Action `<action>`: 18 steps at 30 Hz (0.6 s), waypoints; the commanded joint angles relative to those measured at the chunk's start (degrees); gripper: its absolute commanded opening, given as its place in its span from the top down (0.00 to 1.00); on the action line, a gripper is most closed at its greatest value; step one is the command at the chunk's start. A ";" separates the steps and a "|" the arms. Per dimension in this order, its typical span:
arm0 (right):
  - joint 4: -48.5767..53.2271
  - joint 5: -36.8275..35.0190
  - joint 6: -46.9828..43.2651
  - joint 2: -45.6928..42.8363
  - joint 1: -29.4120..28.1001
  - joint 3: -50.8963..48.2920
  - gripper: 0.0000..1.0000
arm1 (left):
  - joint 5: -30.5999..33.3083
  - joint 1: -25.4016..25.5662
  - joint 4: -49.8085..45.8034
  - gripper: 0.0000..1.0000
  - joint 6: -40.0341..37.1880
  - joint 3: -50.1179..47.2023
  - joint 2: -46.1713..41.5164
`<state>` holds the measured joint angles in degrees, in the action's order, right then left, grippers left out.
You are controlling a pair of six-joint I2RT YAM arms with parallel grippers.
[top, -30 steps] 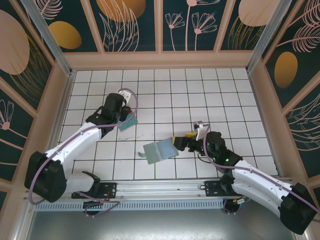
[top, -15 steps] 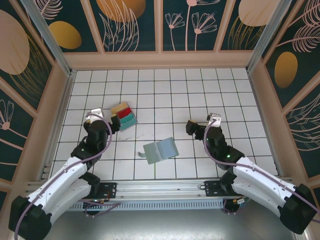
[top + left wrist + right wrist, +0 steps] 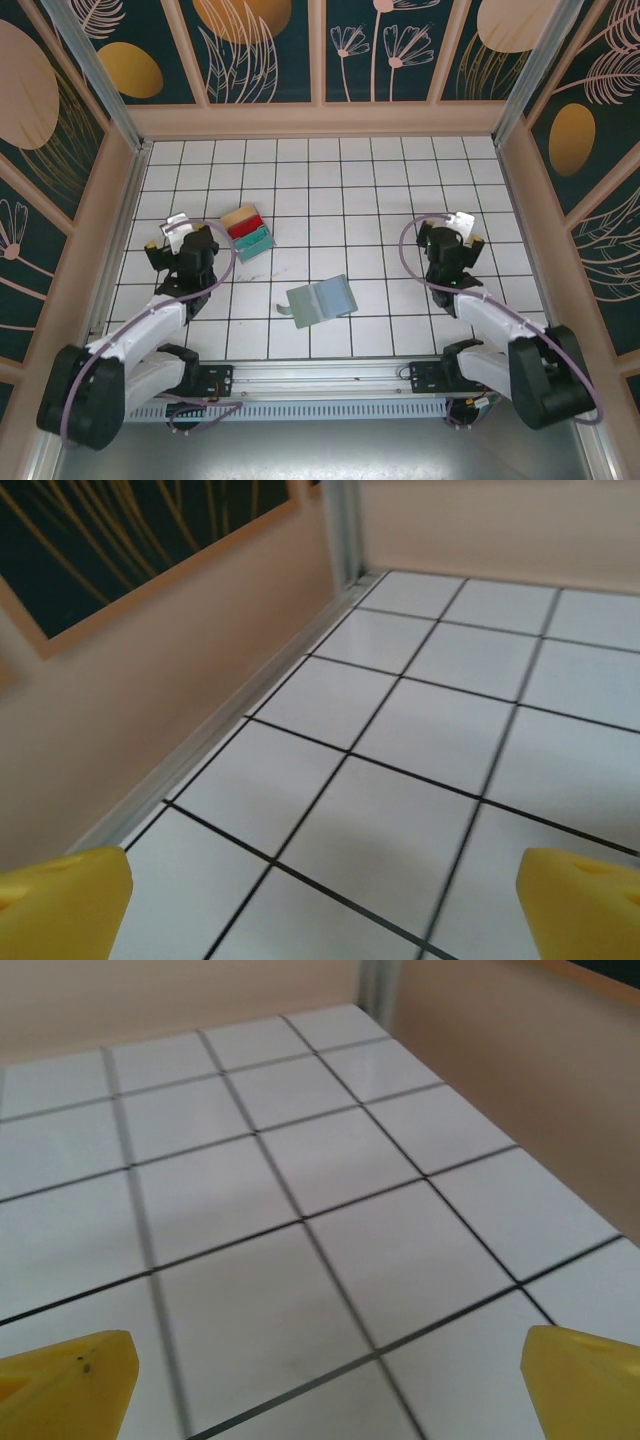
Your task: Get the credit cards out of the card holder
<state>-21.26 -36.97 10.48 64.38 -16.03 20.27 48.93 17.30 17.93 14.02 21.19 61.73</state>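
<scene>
Grey-green and soft-looking, the card holder is lying open and flat on the white-tiled worktop, near its 6 o'clock edge and between the two arms. It is sitting at about 4 o'clock from the left fingers and at about 8 o'clock from the right fingers, well apart from both. Both sets of fingers are standing wide open and holding nothing. In each wrist view the yellow tips are showing at the bottom corners, with bare tile between them.

The credit cards, a small fanned stack with tan, red and teal faces, are resting at about 3 o'clock from the left fingers and about 11 o'clock from the holder, touching neither. Nothing is lying between the fingers and the holder. A peach side wall is running close by at the left fingers' 9 o'clock.

The yellow tips are being cut off by the frame edges. I cannot tell whether any card is sitting in the holder's pockets.
</scene>
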 commanded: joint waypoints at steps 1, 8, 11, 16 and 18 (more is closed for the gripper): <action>-8.62 2.53 -2.38 3.15 3.72 1.33 0.01 | 0.75 -2.25 8.78 0.01 -2.64 0.31 5.35; -26.45 9.58 -2.38 6.58 11.37 -5.57 0.01 | -4.28 -6.54 31.25 0.01 -2.66 -4.82 13.14; -31.77 16.23 1.96 7.93 16.36 -7.79 0.01 | -7.00 -7.04 37.89 0.01 -6.10 -4.61 16.41; -35.07 21.97 0.65 12.75 18.89 -5.87 0.01 | -12.54 -7.41 49.11 0.01 -10.83 -5.67 20.63; -32.19 23.57 -0.56 15.25 18.84 -2.73 0.02 | -13.79 -7.63 56.97 0.01 -11.81 -8.38 23.16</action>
<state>-50.41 -19.07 10.79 77.34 2.50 13.85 38.94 10.35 61.01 5.67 15.38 82.32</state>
